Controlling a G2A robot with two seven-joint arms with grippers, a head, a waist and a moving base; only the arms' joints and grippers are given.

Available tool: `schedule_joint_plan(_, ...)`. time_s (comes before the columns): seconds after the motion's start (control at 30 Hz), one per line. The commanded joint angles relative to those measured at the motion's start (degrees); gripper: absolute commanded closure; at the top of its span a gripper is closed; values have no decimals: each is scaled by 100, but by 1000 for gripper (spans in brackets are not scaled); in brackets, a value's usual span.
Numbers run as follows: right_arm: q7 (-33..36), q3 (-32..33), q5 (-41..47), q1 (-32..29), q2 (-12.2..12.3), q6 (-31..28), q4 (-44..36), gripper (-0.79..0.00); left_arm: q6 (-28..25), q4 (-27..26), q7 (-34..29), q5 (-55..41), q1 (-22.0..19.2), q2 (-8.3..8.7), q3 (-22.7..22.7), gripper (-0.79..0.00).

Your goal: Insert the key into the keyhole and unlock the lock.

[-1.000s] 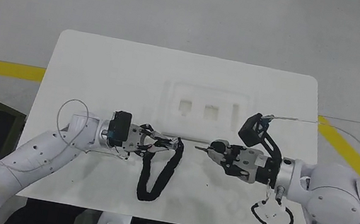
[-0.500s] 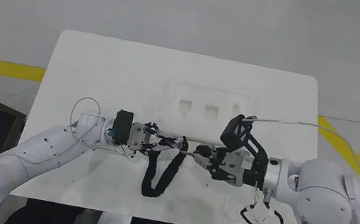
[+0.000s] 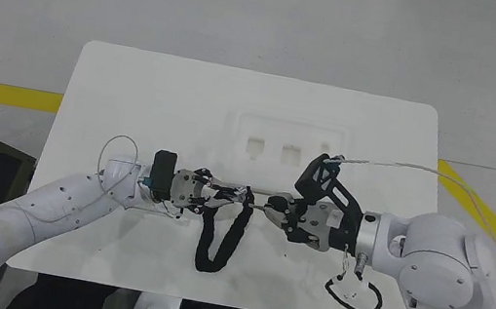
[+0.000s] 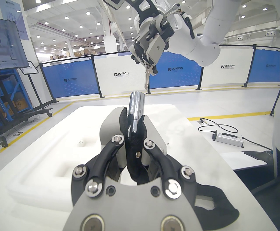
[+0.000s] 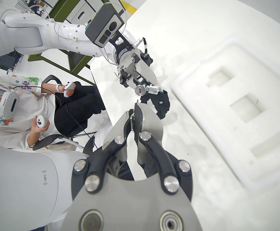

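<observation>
From above, the left gripper [image 3: 220,194] and right gripper [image 3: 282,209] met nose to nose over the near middle of the white table [image 3: 141,87]. The left one's jaws were clamped on the lock [image 3: 243,196], whose black cable [image 3: 217,240] hung in a loop down to the tabletop. The right one's jaws were pinched on the key [image 3: 267,204], its tip right at the lock's end; whether it had entered could not be told from here. A white foam tray [image 3: 236,138] lay just beyond them.

In the left wrist view, the left gripper [image 4: 131,119] held the lock [image 4: 136,102] by its black sleeve, the chrome cylinder sticking out past the fingertips. The key [image 4: 147,79], gripped by its head in the right gripper [image 4: 147,64], pointed at the cylinder's end, its tip close but apart from it.

In the right wrist view, the right gripper [image 5: 133,109] had its jaws drawn narrow. The keyhole [image 5: 140,90] faced it, held out by the left gripper [image 5: 140,75].
</observation>
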Motion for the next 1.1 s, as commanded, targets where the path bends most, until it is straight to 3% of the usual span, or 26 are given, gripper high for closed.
schedule_joint_plan(0.0,-39,-59,-50,52,-6,-21,43,0,-1,1,-1,5,-1,-1,-2,0)
schedule_joint_plan(1.07,-59,-508,-68,582,-31,-104,349,0,-1,1,-1,5,-1,-1,-2,0)
